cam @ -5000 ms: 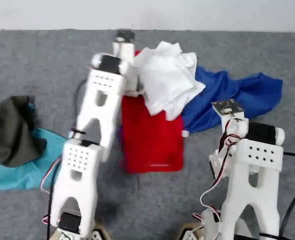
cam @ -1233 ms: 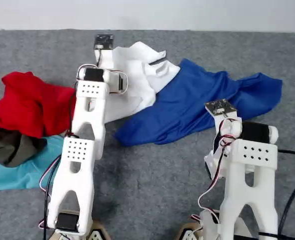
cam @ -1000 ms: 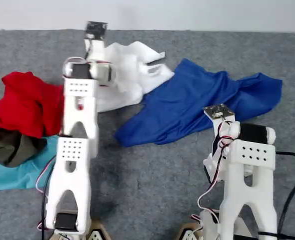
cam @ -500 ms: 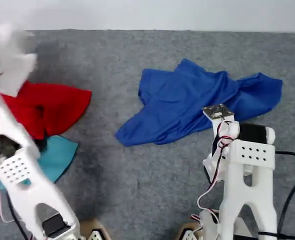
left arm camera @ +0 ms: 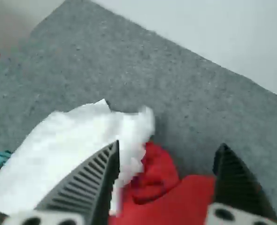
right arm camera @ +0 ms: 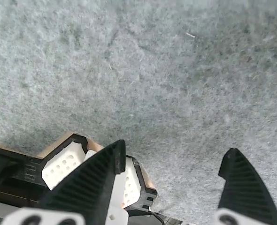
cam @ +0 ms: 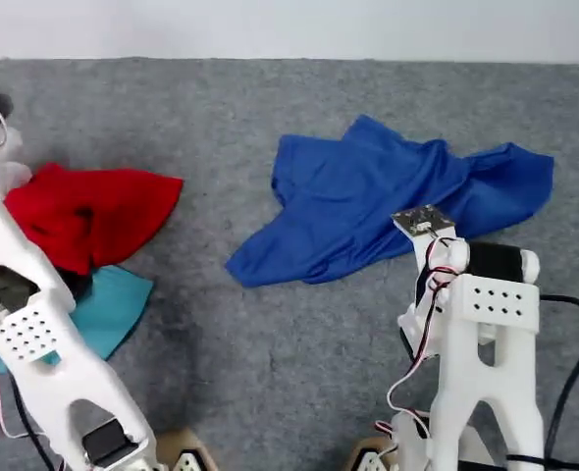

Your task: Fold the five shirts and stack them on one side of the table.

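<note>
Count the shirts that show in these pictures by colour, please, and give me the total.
Red crumpled cloth shirt: 1
Royal blue spread-out cloth shirt: 1
Teal cloth shirt: 1
White cloth shirt: 1
Total: 4 clearly seen; a dark sliver beside the red one may be a fifth.

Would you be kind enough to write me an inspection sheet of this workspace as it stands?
Surface: grey felt-like mat covering the table.
Job's things: blue shirt spread unfolded mid-table; red shirt crumpled on the teal shirt at the left side; white shirt bunched against the red one, beside the left gripper.
Clutter: nothing seen.
Grippers: left gripper open above the red shirt; right gripper open above bare mat near its own base.
Cables: thin wires along the right arm; black cable at the right edge.
Surroundings: pale wall behind the table.
</note>
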`<action>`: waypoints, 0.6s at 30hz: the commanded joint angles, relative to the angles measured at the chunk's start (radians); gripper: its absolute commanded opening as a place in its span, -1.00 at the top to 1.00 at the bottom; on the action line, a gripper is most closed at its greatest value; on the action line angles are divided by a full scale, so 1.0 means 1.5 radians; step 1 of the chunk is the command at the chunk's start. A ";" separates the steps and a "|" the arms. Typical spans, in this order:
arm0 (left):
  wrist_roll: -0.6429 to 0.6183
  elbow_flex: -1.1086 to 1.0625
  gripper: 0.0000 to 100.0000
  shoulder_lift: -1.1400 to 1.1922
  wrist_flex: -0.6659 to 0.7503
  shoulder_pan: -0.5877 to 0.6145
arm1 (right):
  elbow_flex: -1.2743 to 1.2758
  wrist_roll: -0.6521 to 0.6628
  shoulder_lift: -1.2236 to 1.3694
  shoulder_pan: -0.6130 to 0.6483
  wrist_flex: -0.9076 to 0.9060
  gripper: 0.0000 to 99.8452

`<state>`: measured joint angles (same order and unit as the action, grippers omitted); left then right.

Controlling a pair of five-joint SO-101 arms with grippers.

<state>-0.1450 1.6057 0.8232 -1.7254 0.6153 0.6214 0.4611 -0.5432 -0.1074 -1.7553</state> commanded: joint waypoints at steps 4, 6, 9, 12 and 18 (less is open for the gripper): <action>-0.009 0.047 0.37 -0.133 -0.013 -0.031 | -0.003 0.009 -0.003 0.005 -0.022 0.34; -0.009 0.047 0.37 -0.177 -0.012 -0.061 | -0.003 0.009 -0.003 0.005 -0.022 0.34; -0.008 0.041 0.39 -0.234 -0.021 -0.146 | -0.003 0.009 -0.003 0.005 -0.022 0.34; 0.018 -0.013 0.52 -0.271 -0.021 -0.262 | -0.003 0.009 -0.003 0.005 -0.021 0.34; 0.008 -0.289 0.60 -0.285 -0.021 -0.454 | -0.003 0.009 -0.004 0.004 -0.021 0.34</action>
<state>-0.1174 1.4323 0.4350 -1.7269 0.1059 0.6214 0.4641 -0.5432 -0.1089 -1.7553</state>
